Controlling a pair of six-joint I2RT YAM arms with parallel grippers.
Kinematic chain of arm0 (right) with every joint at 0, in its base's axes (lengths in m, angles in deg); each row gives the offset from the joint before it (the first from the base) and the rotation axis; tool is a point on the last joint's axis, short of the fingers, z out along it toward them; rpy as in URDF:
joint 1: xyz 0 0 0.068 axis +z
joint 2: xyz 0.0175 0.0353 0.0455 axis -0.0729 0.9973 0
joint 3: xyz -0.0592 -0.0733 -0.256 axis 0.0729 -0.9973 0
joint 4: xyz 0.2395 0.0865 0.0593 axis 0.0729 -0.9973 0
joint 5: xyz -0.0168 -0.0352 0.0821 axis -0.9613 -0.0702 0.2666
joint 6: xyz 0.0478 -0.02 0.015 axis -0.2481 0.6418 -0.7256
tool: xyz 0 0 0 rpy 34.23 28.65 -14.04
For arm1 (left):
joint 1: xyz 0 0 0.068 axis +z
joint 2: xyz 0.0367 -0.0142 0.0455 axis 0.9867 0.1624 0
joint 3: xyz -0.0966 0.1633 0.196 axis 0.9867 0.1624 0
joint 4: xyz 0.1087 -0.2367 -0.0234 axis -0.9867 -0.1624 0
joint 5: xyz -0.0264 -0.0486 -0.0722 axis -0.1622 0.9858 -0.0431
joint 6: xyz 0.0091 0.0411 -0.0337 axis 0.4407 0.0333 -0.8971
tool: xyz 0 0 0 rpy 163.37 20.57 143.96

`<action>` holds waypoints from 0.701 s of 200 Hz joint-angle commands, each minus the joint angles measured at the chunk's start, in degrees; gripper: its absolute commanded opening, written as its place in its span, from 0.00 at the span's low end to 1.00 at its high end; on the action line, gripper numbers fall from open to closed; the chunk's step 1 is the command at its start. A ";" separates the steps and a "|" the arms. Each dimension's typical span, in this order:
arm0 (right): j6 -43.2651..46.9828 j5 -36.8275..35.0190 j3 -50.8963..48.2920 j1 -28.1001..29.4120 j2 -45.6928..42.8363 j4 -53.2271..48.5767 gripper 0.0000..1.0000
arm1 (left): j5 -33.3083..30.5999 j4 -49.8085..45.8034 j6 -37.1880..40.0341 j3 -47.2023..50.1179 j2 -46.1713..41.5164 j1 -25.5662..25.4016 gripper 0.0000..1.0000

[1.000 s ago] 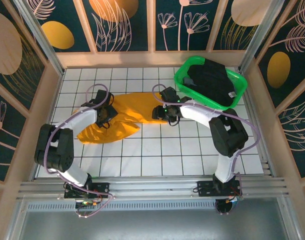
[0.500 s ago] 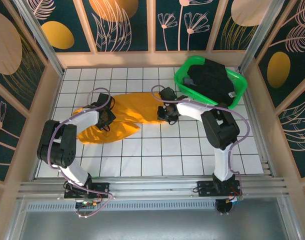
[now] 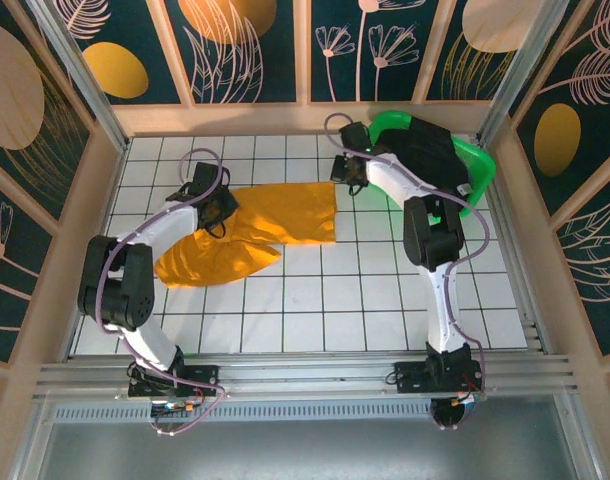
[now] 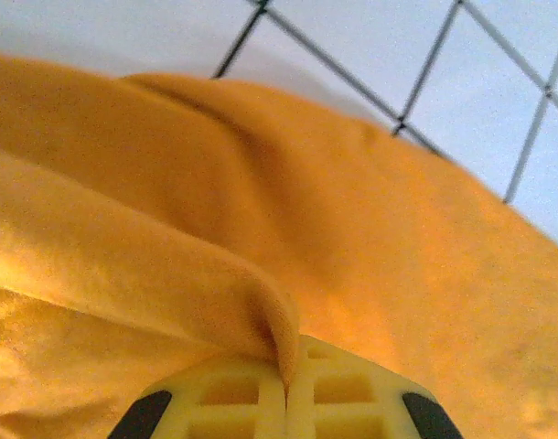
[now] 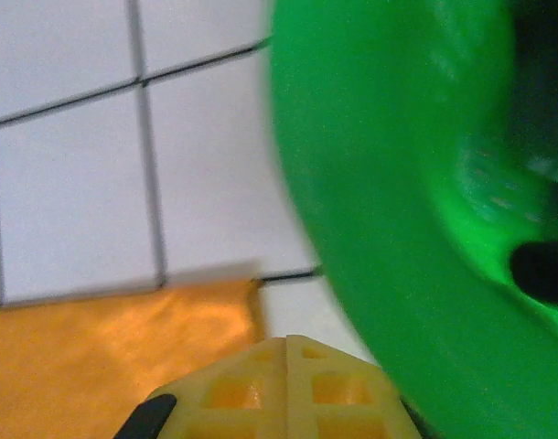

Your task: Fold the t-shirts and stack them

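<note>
The orange-yellow t-shirt (image 3: pixel 275 218) lies on the white tiled table, its far part stretched flat between the two arms and its near-left part still bunched. My left gripper (image 3: pixel 220 207) is at the shirt's far-left edge. In the left wrist view that gripper (image 4: pixel 286 355) is shut on a raised fold of the orange cloth (image 4: pixel 352 229). My right gripper (image 3: pixel 345 178) is shut near the shirt's far-right corner, close beside the green basket (image 3: pixel 482 170). The right wrist view shows shut jaws (image 5: pixel 287 342) over the orange corner (image 5: pixel 96 347). The black t-shirt (image 3: pixel 425 160) is heaped in the basket.
The green basket wall (image 5: pixel 380 183) rises immediately right of my right gripper. Wooden frame posts and patterned panels wall in the table on three sides. White tiles (image 3: pixel 365 290) lie bare in front of the shirt.
Both grippers went from open to shut, the left one on the orange shirt. The right one then moved away toward the basket, leaving the shirt's corner lying flat. The left shifted slightly farther back.
</note>
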 commanded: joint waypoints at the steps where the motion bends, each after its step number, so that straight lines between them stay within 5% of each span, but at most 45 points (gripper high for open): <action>1: 1.01 -3.45 2.38 -3.80 2.62 -5.47 0.00 | 4.81 2.49 1.03 -2.10 2.20 0.31 0.00; 61: 4.70 -1.43 0.69 -3.26 -3.17 -4.44 0.00 | -0.79 -5.88 1.40 -2.42 -3.27 0.29 0.00; 92: 5.82 0.46 -4.57 3.55 -7.13 -4.66 0.45 | -6.55 -9.80 2.45 -0.24 -7.49 0.34 0.00; 140: 3.21 -0.11 -21.85 14.01 -14.13 -2.84 0.60 | -14.49 -13.10 3.70 0.41 -13.52 0.44 0.00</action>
